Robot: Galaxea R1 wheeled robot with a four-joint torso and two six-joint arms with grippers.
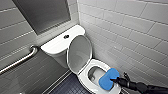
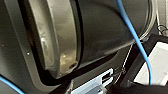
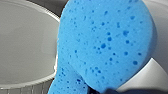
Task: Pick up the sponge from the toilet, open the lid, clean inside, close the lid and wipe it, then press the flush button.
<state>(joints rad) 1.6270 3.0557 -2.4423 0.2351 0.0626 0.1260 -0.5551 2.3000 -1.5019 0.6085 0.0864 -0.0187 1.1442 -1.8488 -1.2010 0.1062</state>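
Observation:
The white toilet (image 1: 84,79) stands in the corner with its lid (image 1: 79,53) raised against the tank, grey underside facing me. The bright blue sponge (image 1: 108,78) hangs over the seat's front right rim, partly over the bowl opening, and my right gripper (image 1: 116,80) is shut on its near end. In the right wrist view the sponge (image 3: 105,45) looms large in front of the lid (image 3: 25,45). The dark round flush button (image 1: 66,36) sits in the middle of the tank top. The left wrist view looks at the robot's own dark body and blue cables.
A metal grab bar (image 1: 17,61) runs along the tiled wall on the left, below a dark framed panel (image 1: 42,13). A white tiled wall (image 1: 130,32) stands close on the toilet's right. Dark floor (image 1: 67,86) lies in front left of the bowl.

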